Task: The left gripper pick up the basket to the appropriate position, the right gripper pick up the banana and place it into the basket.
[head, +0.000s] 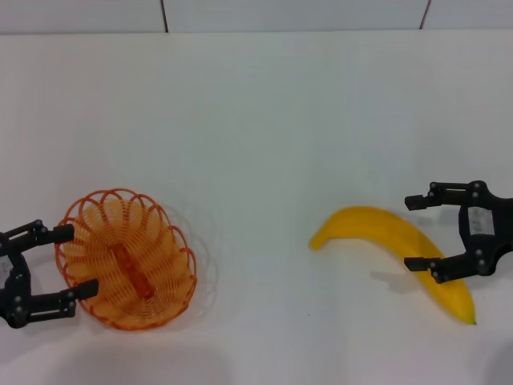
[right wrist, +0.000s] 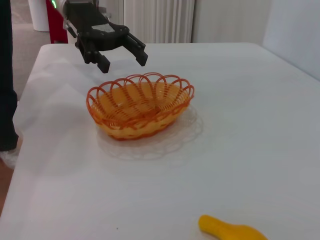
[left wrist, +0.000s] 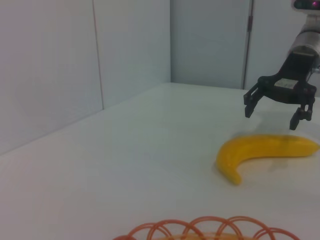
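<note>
The orange wire basket [head: 127, 258] stands on the white table at the front left; its rim also shows in the left wrist view [left wrist: 210, 227], and the whole basket shows in the right wrist view [right wrist: 140, 105]. My left gripper [head: 78, 260] is open, with its fingertips at the basket's left rim; in the right wrist view it [right wrist: 123, 62] hovers just above that rim. The yellow banana [head: 369, 224] lies at the front right. My right gripper [head: 409, 233] is open, above the banana's thick half. The left wrist view shows it [left wrist: 271, 117] apart from the banana [left wrist: 265, 150].
The white table [head: 264, 120] runs back to a pale wall. In the right wrist view the table's far edge [right wrist: 30, 75] drops to a floor with a red object [right wrist: 57, 22] and a white bin [right wrist: 39, 12].
</note>
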`<state>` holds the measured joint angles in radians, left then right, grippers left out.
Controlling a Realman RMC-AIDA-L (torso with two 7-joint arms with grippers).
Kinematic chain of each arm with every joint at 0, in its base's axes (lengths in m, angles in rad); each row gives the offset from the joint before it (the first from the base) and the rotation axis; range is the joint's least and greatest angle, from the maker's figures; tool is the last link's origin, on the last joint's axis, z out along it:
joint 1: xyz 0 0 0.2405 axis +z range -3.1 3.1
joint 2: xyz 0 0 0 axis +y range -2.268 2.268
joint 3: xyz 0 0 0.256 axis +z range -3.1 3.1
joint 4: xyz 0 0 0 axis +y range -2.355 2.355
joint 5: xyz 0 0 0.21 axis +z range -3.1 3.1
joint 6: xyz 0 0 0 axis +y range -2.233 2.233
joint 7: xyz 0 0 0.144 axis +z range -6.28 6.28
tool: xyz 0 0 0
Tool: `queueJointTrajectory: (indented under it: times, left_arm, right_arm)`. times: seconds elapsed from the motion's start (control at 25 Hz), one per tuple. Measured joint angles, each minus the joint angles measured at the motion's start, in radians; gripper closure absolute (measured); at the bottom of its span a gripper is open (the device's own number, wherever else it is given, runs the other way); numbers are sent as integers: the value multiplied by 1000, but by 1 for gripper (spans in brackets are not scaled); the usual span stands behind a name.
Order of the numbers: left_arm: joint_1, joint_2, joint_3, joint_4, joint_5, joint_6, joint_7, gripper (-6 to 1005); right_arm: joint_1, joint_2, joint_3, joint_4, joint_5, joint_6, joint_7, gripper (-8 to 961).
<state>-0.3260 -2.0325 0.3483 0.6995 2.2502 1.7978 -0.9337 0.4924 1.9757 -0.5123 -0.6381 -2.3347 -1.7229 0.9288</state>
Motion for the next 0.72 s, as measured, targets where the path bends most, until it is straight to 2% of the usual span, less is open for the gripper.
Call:
queueJointTrajectory:
  times: [0.56, 0.72]
  left_arm:
    - [1, 0, -4, 2, -3, 3, 4, 119]
    - [3, 0, -36, 6, -76, 46, 19, 121]
  right_arm:
    - [0, 0, 3, 0, 0, -1, 0, 66]
    - [-2, 0, 6, 0, 0, -1, 0, 66]
